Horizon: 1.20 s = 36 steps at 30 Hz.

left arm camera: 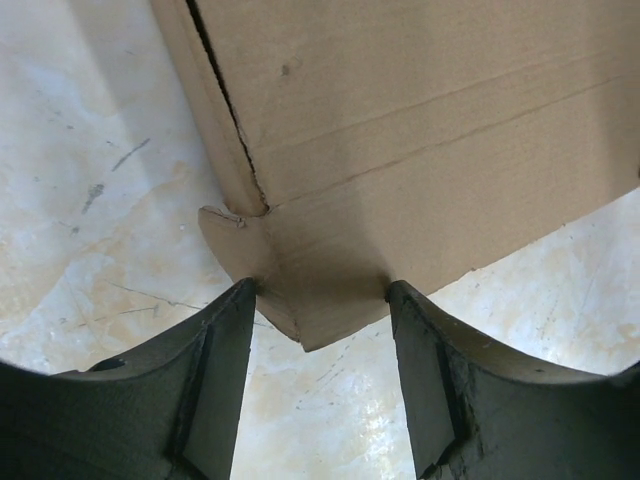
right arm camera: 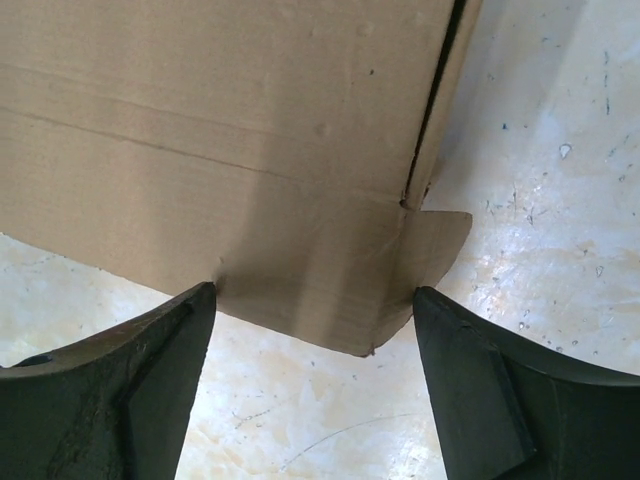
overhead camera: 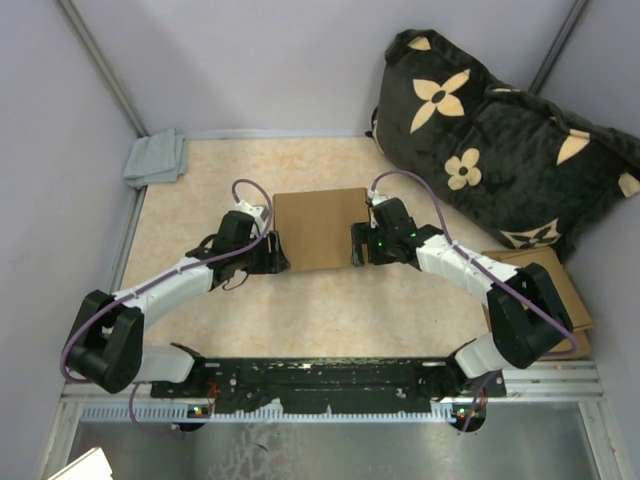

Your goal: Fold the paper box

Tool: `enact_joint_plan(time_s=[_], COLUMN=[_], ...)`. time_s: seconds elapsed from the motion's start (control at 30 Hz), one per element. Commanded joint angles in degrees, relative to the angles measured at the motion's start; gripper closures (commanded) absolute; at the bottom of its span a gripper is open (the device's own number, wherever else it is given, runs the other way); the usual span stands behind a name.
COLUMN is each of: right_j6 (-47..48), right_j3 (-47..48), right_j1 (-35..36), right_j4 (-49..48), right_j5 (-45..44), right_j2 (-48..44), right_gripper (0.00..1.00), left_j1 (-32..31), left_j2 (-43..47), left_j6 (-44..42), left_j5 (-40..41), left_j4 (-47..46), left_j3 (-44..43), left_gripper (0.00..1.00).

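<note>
Paper box [overhead camera: 320, 228]: plain brown cardboard, lying flat at mid-counter, between my two arms. Crease lines run across its top face [left arm camera: 420, 120]; a slit edge shows along each side.

Left jaws: spread, straddling the near left corner tab [left arm camera: 300, 290] of the box. Both fingertips [left arm camera: 225, 340] touch the cardboard edge. Whether they squeeze it I cannot tell.

Right jaws: spread, straddling the near right corner tab [right arm camera: 400, 260]. The box face [right arm camera: 200, 120] fills the upper part of that view. Fingertips [right arm camera: 180, 330] sit at the tab's edges, one on each side.

Counter [overhead camera: 200, 180]: beige, marbled, scuffed near the box.

Grey cloth [overhead camera: 157, 158]: folded in the far left corner, well apart from the box.

Dark cushion [overhead camera: 500, 140]: far right corner, tan flower shapes on it.

Stack of flat cardboard [overhead camera: 560, 290]: right edge, partly under my right arm [overhead camera: 470, 268].
</note>
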<state>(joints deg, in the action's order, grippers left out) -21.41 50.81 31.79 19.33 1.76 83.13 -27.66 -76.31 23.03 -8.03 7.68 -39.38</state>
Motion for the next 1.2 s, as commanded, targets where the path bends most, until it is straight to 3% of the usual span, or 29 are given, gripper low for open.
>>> enact_joint_plan(time_s=[0.0, 0.4, 0.87, 1.17], right_j6=[1.1, 0.6, 1.3, 0.9], right_j3=[3.0, 5.1, 5.7, 6.1], right_j1=[0.6, 0.6, 0.6, 0.6], right_j4=[-0.7, 2.7, 4.6, 4.7], right_j5=[2.5, 4.0, -0.4, 2.9], right_j2=[-1.7, -3.2, -1.5, -2.6], right_gripper=[0.21, 0.27, 0.27, 0.28], left_j1=[-0.4, -0.3, -0.3, -0.3], left_j2=[0.2, 1.7, -1.0, -1.5], left_j6=[0.0, 0.8, -0.3, 1.3], left_j5=[-4.7, -8.3, -5.5, -11.1], left_j4=[-1.6, 1.6, 5.7, 5.0], left_j3=[-1.7, -4.6, -5.9, -6.3], left_gripper=[0.38, 0.41, 0.41, 0.43])
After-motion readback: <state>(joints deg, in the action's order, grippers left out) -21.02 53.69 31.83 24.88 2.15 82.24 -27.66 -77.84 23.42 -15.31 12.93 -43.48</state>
